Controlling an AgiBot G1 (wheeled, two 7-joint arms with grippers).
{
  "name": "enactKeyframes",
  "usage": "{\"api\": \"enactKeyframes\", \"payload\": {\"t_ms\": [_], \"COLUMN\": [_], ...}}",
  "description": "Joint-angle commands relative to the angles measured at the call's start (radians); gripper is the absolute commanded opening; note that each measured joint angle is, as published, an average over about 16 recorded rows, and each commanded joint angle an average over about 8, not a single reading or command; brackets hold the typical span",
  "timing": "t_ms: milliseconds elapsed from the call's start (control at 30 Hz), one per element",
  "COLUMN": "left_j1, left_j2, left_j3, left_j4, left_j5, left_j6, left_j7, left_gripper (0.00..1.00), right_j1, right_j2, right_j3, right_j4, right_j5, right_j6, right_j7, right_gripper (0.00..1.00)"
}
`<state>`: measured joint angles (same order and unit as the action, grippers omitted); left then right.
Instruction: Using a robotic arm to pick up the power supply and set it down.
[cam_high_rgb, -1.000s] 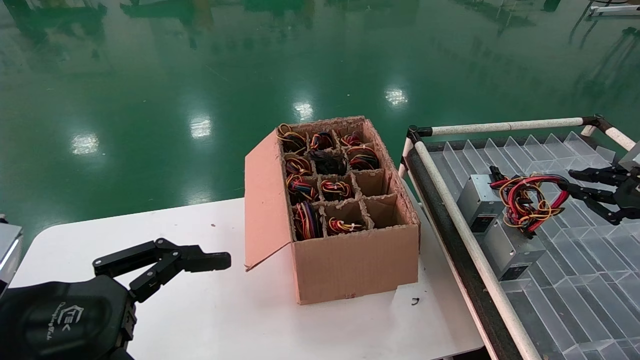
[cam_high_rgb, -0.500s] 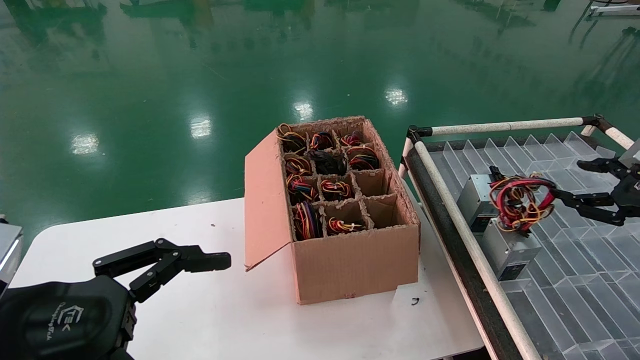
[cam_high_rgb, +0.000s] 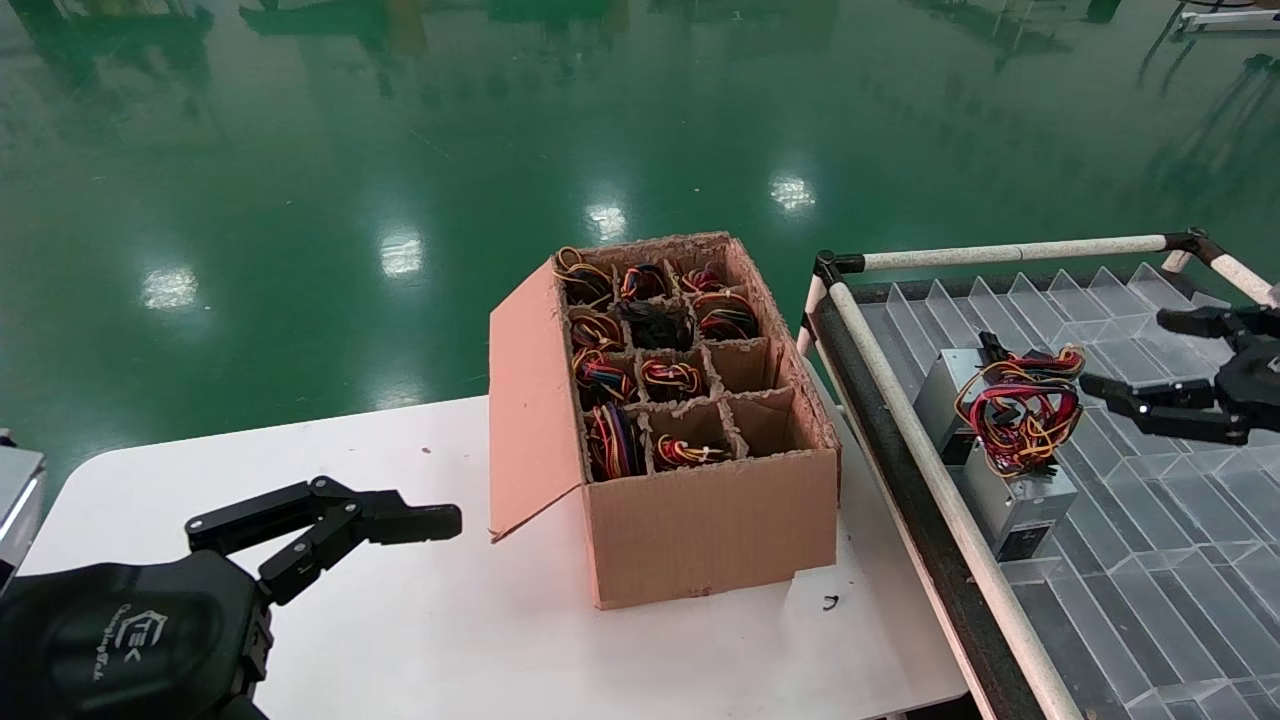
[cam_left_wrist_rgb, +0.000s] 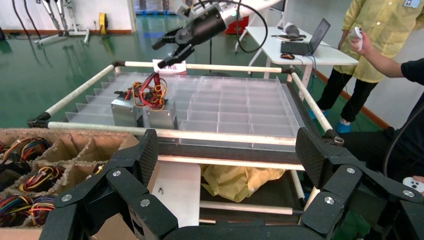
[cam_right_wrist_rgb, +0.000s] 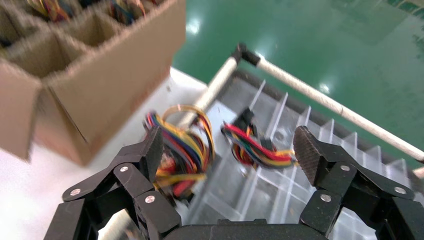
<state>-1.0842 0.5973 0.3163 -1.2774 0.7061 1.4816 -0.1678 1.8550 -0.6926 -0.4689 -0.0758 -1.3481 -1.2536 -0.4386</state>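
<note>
The power supply (cam_high_rgb: 1022, 497) is a silver-grey box lying in the clear divider tray (cam_high_rgb: 1150, 520). Its loose red, yellow and black wire bundle (cam_high_rgb: 1018, 408) is heaped on top of it. My right gripper (cam_high_rgb: 1130, 352) hovers just right of the bundle, open, with nothing between its fingers. In the right wrist view my right gripper (cam_right_wrist_rgb: 228, 145) has its pads spread wide over two wire bundles (cam_right_wrist_rgb: 182, 150). My left gripper (cam_high_rgb: 430, 522) is parked low over the white table, open and empty. The left wrist view shows the power supply (cam_left_wrist_rgb: 161, 118) far off in the tray.
A second silver box (cam_high_rgb: 945, 385) lies just beyond the power supply. A cardboard box (cam_high_rgb: 700, 540) with wire-filled cells stands on the white table (cam_high_rgb: 450, 640). White tubes (cam_high_rgb: 930, 460) rim the tray. A person (cam_left_wrist_rgb: 370, 45) stands beyond the tray.
My right gripper has let go of the red wires and moved a little to the left. The bundle has sprung back onto the boxes. The left arm has not moved.
</note>
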Motion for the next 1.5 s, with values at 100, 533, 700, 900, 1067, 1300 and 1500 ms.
{"api": "enactKeyframes", "payload": {"t_ms": [100,533,700,900,1067,1300,1500], "left_j1": [0.0,0.0,0.0,0.0,0.0,0.0,0.0], "left_j2": [0.0,0.0,0.0,0.0,0.0,0.0,0.0], "left_j3": [0.0,0.0,0.001,0.001,0.001,0.001,0.001], "left_j4": [0.0,0.001,0.001,0.001,0.001,0.001,0.001], "left_j5": [0.0,0.0,0.0,-0.001,-0.001,-0.001,-0.001], "left_j6": [0.0,0.0,0.0,0.0,0.0,0.0,0.0], "left_j7": [0.0,0.0,0.001,0.001,0.001,0.001,0.001], "left_gripper": [1.0,1.0,1.0,1.0,1.0,1.0,1.0], "right_j1": [-0.004,-0.124,-0.188,-0.266,-0.33,-0.421,-0.498], "right_j2": [0.005,0.017,0.023,0.031,0.037,0.046,0.054], "right_j3": [0.018,0.052,0.065,0.082,0.095,0.114,0.13], "right_j4": [-0.011,0.196,0.309,0.448,0.561,0.722,0.859], "right_j5": [0.024,0.124,0.172,0.231,0.279,0.347,0.405], "right_j6": [-0.036,-0.086,-0.101,-0.12,-0.135,-0.157,-0.175], "right_j7": [0.027,0.126,0.174,0.234,0.283,0.352,0.411], "right_gripper": [1.0,1.0,1.0,1.0,1.0,1.0,1.0]}}
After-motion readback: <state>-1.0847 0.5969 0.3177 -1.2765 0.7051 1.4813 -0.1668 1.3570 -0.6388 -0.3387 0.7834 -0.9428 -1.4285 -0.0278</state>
